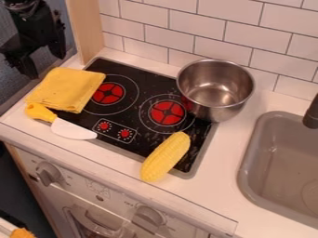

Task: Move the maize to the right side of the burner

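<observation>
Cooktop [133, 114]: smooth, glossy, glass-like face with pale scuffs. Pot [216, 90], at cooktop's upper right: bare metal, smooth, shiny. Folded cloth [67, 87], at cooktop's upper left: soft fabric, matt. Maize [165, 157], at cooktop's lower right: plastic-looking, bumpy surface. Toy knife [74, 129], at cooktop's lower left: smooth, plastic-looking. Wall tiles [186, 23], behind cooktop: smooth, slight sheen. Sink [253, 162], right of cooktop: smooth, plastic-looking. Panel [87, 25], beyond cooktop's upper left: wood.
</observation>
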### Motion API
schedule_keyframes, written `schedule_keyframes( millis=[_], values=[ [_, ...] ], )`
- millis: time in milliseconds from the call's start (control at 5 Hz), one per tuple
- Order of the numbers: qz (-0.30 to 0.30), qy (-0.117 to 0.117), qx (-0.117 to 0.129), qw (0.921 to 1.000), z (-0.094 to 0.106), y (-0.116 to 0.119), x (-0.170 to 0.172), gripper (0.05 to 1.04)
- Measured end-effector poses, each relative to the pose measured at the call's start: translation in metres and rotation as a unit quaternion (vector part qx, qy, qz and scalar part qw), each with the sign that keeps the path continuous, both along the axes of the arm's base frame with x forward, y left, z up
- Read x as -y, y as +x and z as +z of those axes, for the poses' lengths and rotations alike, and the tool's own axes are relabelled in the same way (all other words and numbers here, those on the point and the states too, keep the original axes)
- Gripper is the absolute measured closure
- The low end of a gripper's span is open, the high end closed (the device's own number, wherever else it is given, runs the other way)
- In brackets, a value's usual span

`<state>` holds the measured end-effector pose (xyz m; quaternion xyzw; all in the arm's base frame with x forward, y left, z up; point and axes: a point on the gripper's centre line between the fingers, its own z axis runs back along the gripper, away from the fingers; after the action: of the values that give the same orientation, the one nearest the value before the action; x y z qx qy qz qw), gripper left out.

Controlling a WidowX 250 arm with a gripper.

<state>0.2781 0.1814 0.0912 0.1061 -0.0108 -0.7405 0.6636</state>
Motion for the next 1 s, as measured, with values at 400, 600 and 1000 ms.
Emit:
schedule_keyframes(
  millis=[400,600,1000],
  values=[
    [-0.039,-0.026,-0.031,0.9984,-0.02,-0.009,0.026,0.082],
    [-0.105,-0.025,-0.03,0.9937,-0.015,-0.012,0.05,0.082],
    [-0.317,-0.014,-0.029,0.9479,0.002,-0.011,0.116,0.082]
  ],
)
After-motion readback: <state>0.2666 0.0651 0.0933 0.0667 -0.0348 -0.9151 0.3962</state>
